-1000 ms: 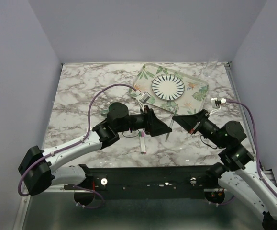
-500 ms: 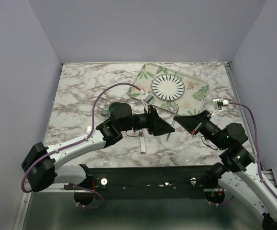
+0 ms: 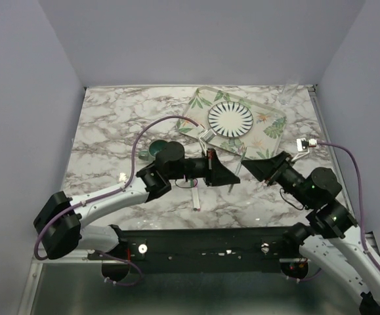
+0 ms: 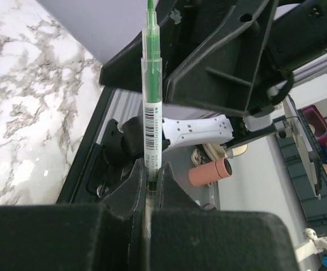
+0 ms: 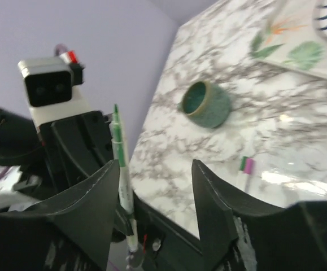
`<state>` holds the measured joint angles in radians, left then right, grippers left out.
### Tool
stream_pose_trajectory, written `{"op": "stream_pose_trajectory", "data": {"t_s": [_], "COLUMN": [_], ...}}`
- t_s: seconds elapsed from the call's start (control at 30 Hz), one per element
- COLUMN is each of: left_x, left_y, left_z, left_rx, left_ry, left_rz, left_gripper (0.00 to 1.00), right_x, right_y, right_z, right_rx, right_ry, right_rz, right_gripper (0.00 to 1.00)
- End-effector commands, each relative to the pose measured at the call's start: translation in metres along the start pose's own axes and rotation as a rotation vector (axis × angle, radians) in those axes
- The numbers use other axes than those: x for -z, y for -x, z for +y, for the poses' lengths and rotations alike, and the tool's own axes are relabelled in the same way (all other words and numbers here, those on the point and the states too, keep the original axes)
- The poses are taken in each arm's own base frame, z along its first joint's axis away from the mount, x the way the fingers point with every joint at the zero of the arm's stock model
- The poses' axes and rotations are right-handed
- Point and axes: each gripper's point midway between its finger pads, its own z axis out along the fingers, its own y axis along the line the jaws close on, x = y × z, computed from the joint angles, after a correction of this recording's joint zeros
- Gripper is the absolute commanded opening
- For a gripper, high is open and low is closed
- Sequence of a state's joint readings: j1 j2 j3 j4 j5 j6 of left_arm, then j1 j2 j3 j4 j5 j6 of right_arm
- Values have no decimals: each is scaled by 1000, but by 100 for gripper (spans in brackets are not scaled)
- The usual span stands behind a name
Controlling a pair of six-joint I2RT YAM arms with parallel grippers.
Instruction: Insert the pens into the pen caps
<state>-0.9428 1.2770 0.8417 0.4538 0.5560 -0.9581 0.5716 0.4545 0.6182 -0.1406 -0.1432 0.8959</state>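
My left gripper [image 4: 151,169] is shut on the lower barrel of a pale pen [image 4: 152,107]. The pen stands upright out of the jaws, its thin green tip bare at the top. My right gripper [image 5: 155,169] is open right in front of it, and the same pen [image 5: 121,164] stands just inside its left finger [image 5: 95,203]. A second pen [image 3: 196,197] lies on the marble below the left arm. A pink-purple cap [image 5: 248,167] and a green cap [image 5: 242,164] show side by side at its far end. Whether either cap is on that pen I cannot tell.
A dark green cup [image 3: 155,151] stands on the marble behind the left arm. A leaf-patterned tray [image 3: 272,128] holding a striped plate [image 3: 230,118] sits at the back right. The two grippers meet over the table's middle front.
My left gripper has moved right and shut on the pen. My right gripper, which was shut, has opened and drawn back slightly to the right.
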Motion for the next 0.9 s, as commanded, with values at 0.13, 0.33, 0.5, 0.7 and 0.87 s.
{"op": "stream_pose_trajectory", "data": {"t_s": [0.13,0.33,0.5,0.7,0.87], "left_x": [51,100,143,154,161], "left_y": [9,21,40,35,39], "left_z": [19,31,59,52,44], "left_rx": [-139,-349,-494,-526,-557], "left_ry": [208,435,683,653,641], "left_rz": [23,4,-92,-137,-182], "left_gripper": [0,0,0,0,0], "right_x": [59,63,27,7,4], "right_y": [25,34,29,16,-7], "right_z": [-123,-161,-186,-203,-206], "right_rx": [258,166,391,1066,1134], "right_ry": [-774,-1057,-968,-678,-505], "right_rz": [-15,-66,115,544,741], "right_gripper": [63,61,59,61,61]}}
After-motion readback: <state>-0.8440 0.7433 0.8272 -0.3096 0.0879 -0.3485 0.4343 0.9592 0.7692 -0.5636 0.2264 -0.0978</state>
